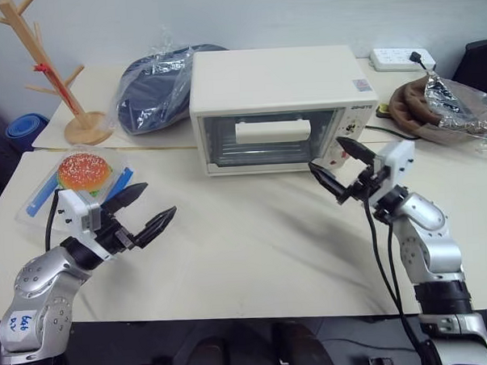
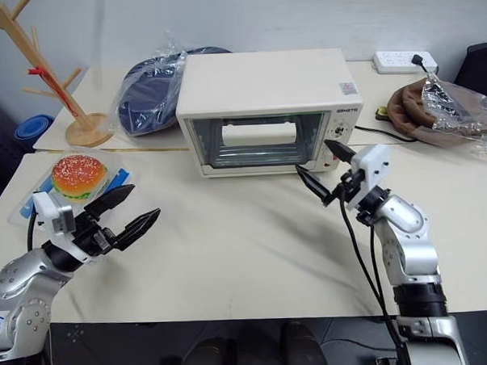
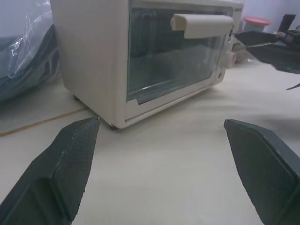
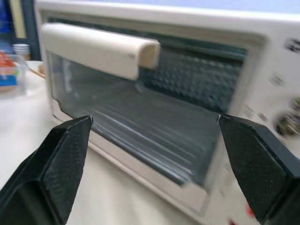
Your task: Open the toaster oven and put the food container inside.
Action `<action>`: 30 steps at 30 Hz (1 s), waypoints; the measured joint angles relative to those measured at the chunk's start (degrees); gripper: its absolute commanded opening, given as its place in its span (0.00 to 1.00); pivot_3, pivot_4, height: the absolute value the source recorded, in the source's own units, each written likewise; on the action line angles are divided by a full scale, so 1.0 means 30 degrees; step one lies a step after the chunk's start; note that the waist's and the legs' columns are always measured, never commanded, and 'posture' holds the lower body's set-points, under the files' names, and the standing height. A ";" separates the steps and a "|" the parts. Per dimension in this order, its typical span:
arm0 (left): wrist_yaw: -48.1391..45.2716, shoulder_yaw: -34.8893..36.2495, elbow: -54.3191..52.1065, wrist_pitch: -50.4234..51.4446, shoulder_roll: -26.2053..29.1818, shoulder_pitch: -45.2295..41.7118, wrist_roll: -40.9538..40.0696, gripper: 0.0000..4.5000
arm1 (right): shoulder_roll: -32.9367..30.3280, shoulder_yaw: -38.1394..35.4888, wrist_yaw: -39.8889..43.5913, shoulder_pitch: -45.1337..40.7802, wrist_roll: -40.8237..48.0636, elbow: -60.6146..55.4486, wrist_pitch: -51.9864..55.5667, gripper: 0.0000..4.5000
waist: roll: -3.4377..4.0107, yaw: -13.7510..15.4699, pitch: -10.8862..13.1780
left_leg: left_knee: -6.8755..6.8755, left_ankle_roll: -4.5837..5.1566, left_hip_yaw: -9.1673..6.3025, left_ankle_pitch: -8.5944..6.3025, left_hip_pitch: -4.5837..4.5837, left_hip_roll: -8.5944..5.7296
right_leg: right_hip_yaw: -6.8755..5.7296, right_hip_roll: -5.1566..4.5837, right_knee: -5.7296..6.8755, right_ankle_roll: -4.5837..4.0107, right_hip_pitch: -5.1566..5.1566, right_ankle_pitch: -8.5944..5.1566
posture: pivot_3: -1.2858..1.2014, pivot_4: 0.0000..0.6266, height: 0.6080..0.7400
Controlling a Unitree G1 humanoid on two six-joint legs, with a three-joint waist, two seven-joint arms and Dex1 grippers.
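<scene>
The cream-white toaster oven point(image 1: 276, 107) stands at the back middle of the table, glass door shut, its white bar handle point(image 1: 273, 131) across the upper door. The food container point(image 1: 76, 188), a clear box with blue clips and a toy hamburger inside, lies on the table at the left. My left gripper point(image 1: 144, 211) hovers open just right of the container, holding nothing. Near the oven's lower right corner, my right gripper point(image 1: 340, 164) is open and empty, pointing toward the door point(image 4: 136, 126). The oven's front point(image 3: 173, 56) lies ahead of the left fingers.
A wooden mug tree point(image 1: 57, 73) and a dark item in plastic wrap point(image 1: 154, 89) sit behind the container. A white power strip point(image 1: 401, 59) and a brown bundle in plastic point(image 1: 442, 105) lie at the back right. Bare tabletop point(image 1: 254, 247) stretches in front of the oven.
</scene>
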 measured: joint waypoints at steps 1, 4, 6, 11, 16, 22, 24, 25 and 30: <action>0.0008 0.0019 -0.0028 0.0112 -0.0001 0.0001 -0.0154 1.00 | 0.0239 0.0153 0.0031 -0.0193 -0.0001 0.0000 0.0106 0.99 | 0.0000 -0.0007 0.0000 | 0.0002 0.0000 0.0000 0.0000 0.0000 0.0000 | 0.0001 0.0000 0.0000 0.0000 -0.0001 0.0000 | 0.52 0.24 1.00; 0.0114 0.0064 -0.0309 0.0331 -0.0098 0.0074 -0.0221 1.00 | 0.0676 0.0417 0.0157 -0.0636 0.0001 -0.0026 0.0406 0.99 | 0.0000 -0.0021 0.0000 | 0.0005 0.0001 0.0001 0.0000 -0.0001 -0.0001 | 0.0002 0.0000 0.0007 0.0001 -0.0004 0.0001 | 0.52 0.24 1.00; 0.0198 0.0064 -0.0744 0.0385 -0.0200 0.0354 -0.0220 1.00 | 0.0975 0.0736 0.0406 -0.0825 0.0030 -0.0341 0.0547 0.99 | 0.0001 -0.0024 0.0000 | -0.0001 -0.0001 0.0000 0.0000 -0.0001 0.0000 | 0.0003 0.0000 0.0006 0.0001 -0.0008 0.0001 | 0.52 0.24 1.00; 0.0233 0.0054 -0.0826 0.0594 -0.0444 0.0981 -0.0211 1.00 | 0.0504 0.1000 0.1760 -0.0120 0.0229 -0.1940 0.1014 0.99 | 0.0001 -0.0021 0.0001 | -0.0012 0.0000 -0.0001 -0.0001 -0.0008 0.0001 | 0.0002 0.0001 -0.0009 0.0001 -0.0012 0.0001 | 0.52 0.24 1.00; 0.0189 0.0044 -0.0788 0.1579 -0.0069 0.0185 -0.0502 0.87 | -0.0468 0.1256 0.3494 0.1574 0.0006 -0.2954 0.0662 1.00 | 0.0000 -0.0043 0.0001 | -0.0009 -0.0001 0.0000 -0.0001 -0.0001 0.0002 | 0.0004 0.0007 0.0006 0.0001 -0.0013 0.0000 | 0.52 0.24 1.00; 0.0190 0.0112 0.0796 0.2817 0.0130 -0.3739 -0.1680 0.47 | -0.1139 0.1633 0.4596 0.3032 -0.1164 -0.3105 -0.0914 1.00 | -0.0006 -0.0033 0.0006 | 0.0006 -0.0027 -0.0003 0.0015 0.0003 -0.0001 | -0.0008 0.0031 0.0031 0.0001 -0.0014 0.0001 | 0.52 0.24 1.00; 0.0058 -0.0193 0.1805 0.2828 0.0149 -0.5355 -0.1547 0.33 | -0.1151 0.1627 0.4647 0.3085 -0.1408 -0.3078 -0.1257 1.00 | -0.0005 -0.0033 0.0006 | 0.0000 -0.0033 0.0003 0.0019 0.0007 -0.0008 | -0.0007 0.0030 0.0035 0.0001 -0.0014 0.0001 | 0.52 0.24 1.00; -0.0045 -0.0499 0.2193 0.2791 0.0160 -0.5903 -0.1372 0.26 | -0.1151 0.1646 0.4661 0.3076 -0.1464 -0.3074 -0.1313 1.00 | -0.0005 -0.0041 0.0006 | -0.0002 -0.0039 0.0003 0.0022 0.0006 -0.0009 | -0.0007 0.0032 0.0029 0.0001 -0.0015 0.0001 | 0.52 0.24 1.00; -0.2043 -0.3684 0.4732 0.1534 -0.0199 -0.8279 0.0959 0.00 | -0.1152 0.1660 0.4818 0.3124 -0.1916 -0.2729 -0.2209 1.00 | -0.0007 -0.0024 0.0006 | 0.0003 -0.0138 0.0021 0.0078 -0.0005 -0.0015 | -0.0001 0.0036 0.0020 0.0007 -0.0014 0.0004 | 0.52 0.24 1.00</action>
